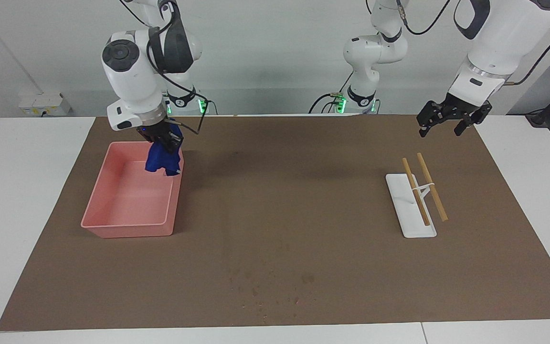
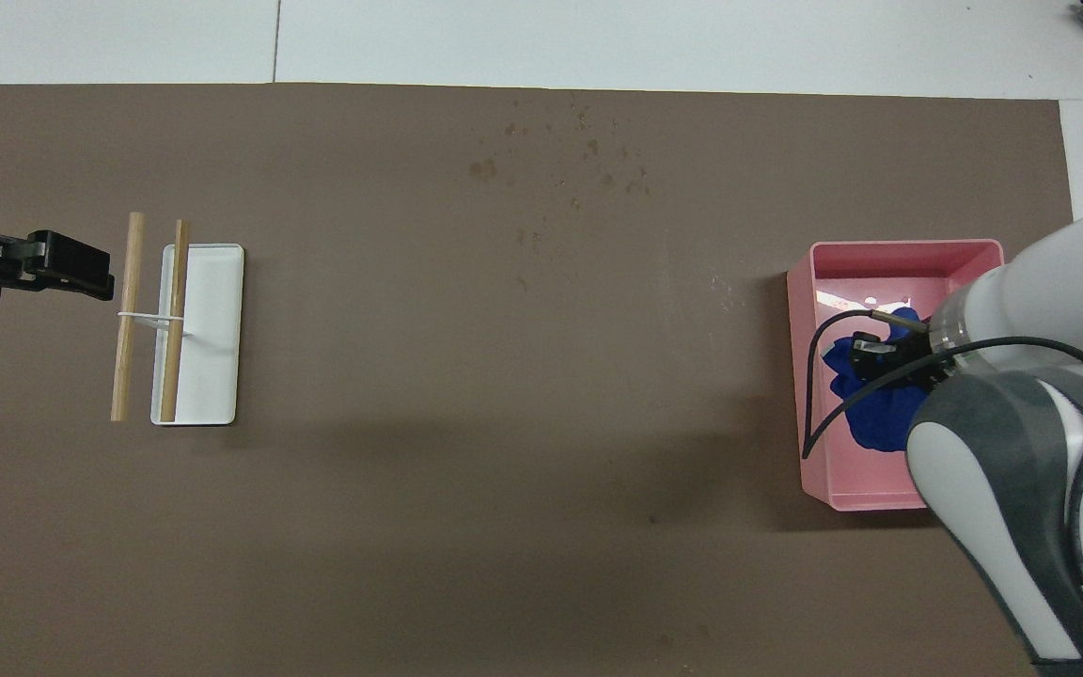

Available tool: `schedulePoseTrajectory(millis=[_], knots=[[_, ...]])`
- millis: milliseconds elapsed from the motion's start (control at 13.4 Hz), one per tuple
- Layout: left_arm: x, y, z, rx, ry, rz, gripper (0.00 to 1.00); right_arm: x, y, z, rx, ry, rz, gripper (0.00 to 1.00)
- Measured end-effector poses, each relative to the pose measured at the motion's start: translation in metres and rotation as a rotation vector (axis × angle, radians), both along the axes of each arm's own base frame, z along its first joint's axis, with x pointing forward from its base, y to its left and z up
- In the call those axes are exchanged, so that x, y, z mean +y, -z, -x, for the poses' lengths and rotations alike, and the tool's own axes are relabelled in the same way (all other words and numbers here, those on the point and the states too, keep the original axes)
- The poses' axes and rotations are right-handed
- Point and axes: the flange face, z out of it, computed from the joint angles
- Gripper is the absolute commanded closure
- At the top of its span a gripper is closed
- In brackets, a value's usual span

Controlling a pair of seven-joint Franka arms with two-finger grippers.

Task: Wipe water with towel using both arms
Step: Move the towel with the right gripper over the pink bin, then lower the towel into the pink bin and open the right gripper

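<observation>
Right jaws (image 1: 166,143) pinch one towel (image 1: 162,161); left jaws (image 1: 442,125) spread near two sticks (image 1: 424,188).

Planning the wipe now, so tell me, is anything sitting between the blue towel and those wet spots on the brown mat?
Nothing visible. The right gripper holds the towel over the pink bin, and only bare mat lies between the bin and the wet spots. The white tray sits aside, toward the left arm's end.

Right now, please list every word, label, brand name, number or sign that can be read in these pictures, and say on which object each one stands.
None can be read.
The deep-blue soft cloth towel, held by the right gripper over the pink plastic bin: no legible tag.
The white tray with wooden sticks: plain.
The brown table mat: only dark spots.
The left gripper: no marking.
</observation>
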Motion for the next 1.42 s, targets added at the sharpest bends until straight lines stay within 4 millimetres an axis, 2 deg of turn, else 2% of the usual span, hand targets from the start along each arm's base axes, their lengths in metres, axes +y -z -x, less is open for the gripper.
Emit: schedulePoseTrajectory(millis=[149, 373, 523, 672, 747, 822, 896, 971, 1195, 1419], knots=[[0.000, 0.000, 0.000, 0.000, 0.000, 0.000, 0.00, -0.038, 0.010, 0.000, 0.024, -0.010, -0.011, 1.00], [0.000, 0.000, 0.000, 0.000, 0.000, 0.000, 0.00, -0.091, 0.045, 0.010, 0.071, -0.024, -0.034, 1.00], [0.000, 0.000, 0.000, 0.001, 0.000, 0.000, 0.00, -0.117, 0.075, 0.013, 0.080, -0.040, -0.050, 1.00], [0.000, 0.000, 0.000, 0.001, 0.000, 0.000, 0.00, -0.129, 0.108, 0.009, 0.090, -0.047, -0.061, 1.00], [0.000, 0.000, 0.000, 0.001, 0.000, 0.000, 0.00, -0.130, 0.122, 0.007, 0.098, -0.047, -0.064, 0.71], [0.000, 0.000, 0.000, 0.001, 0.000, 0.000, 0.00, -0.128, 0.134, 0.005, 0.103, -0.051, -0.065, 0.49], [0.000, 0.000, 0.000, 0.001, 0.000, 0.000, 0.00, -0.126, 0.141, 0.005, 0.105, -0.054, -0.067, 0.22], [0.000, 0.000, 0.000, 0.001, 0.000, 0.000, 0.00, -0.125, 0.143, 0.006, 0.108, -0.056, -0.067, 0.00], [0.000, 0.000, 0.000, 0.001, 0.000, 0.000, 0.00, -0.124, 0.132, 0.002, 0.086, -0.065, -0.064, 0.00], [0.000, 0.000, 0.000, 0.001, 0.000, 0.000, 0.00, -0.115, 0.093, -0.008, 0.054, -0.090, -0.056, 0.00]])
